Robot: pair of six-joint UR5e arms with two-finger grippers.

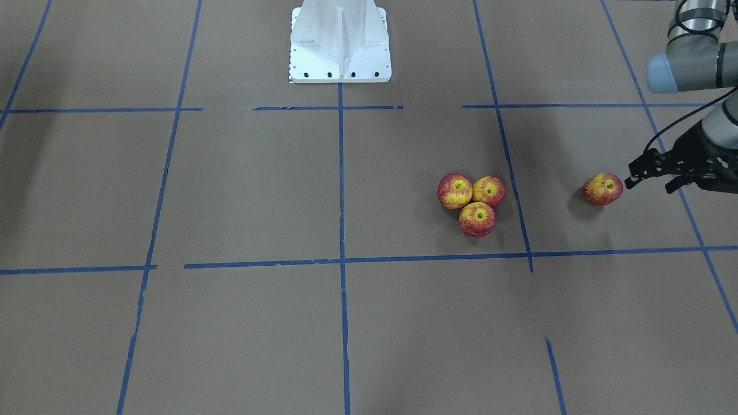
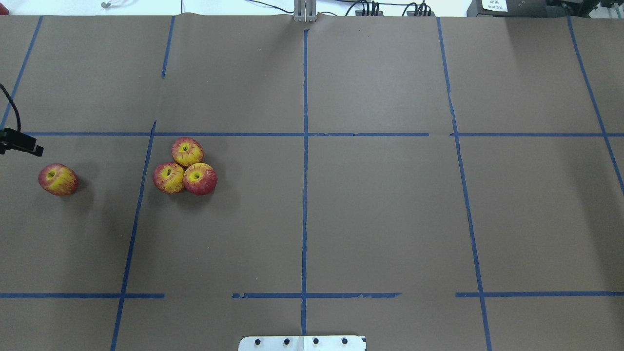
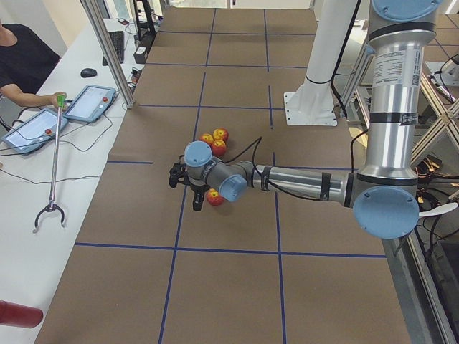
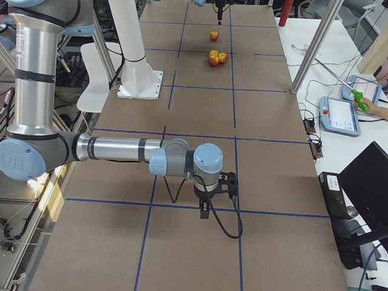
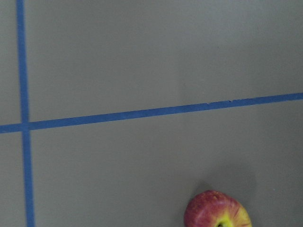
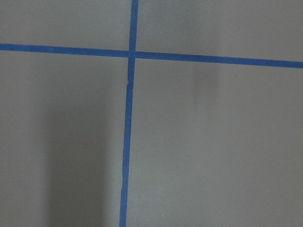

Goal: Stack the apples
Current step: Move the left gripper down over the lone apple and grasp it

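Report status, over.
Left gripper open, empty, beside lone apple. Right gripper far off, jaws unreadable. Other three apples clustered, touching, unstacked. Nothing between gripper and apple.

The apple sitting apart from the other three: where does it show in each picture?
Front-facing: lone apple, right side.
Overhead: far left.
Exterior left: middle, partly behind the near arm.
Exterior right: top, far end.
Left wrist: bottom edge.
Right wrist: not in it.
Shared landmark (exterior views): the three-apple cluster beside it.

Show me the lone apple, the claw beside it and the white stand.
Lone apple [image 1: 602,189]: front-facing view, middle of its skin.
Left gripper [image 1: 647,183]: front-facing view, midway between its fingertips.
White stand [image 1: 340,40]: front-facing view, on its centre rib.
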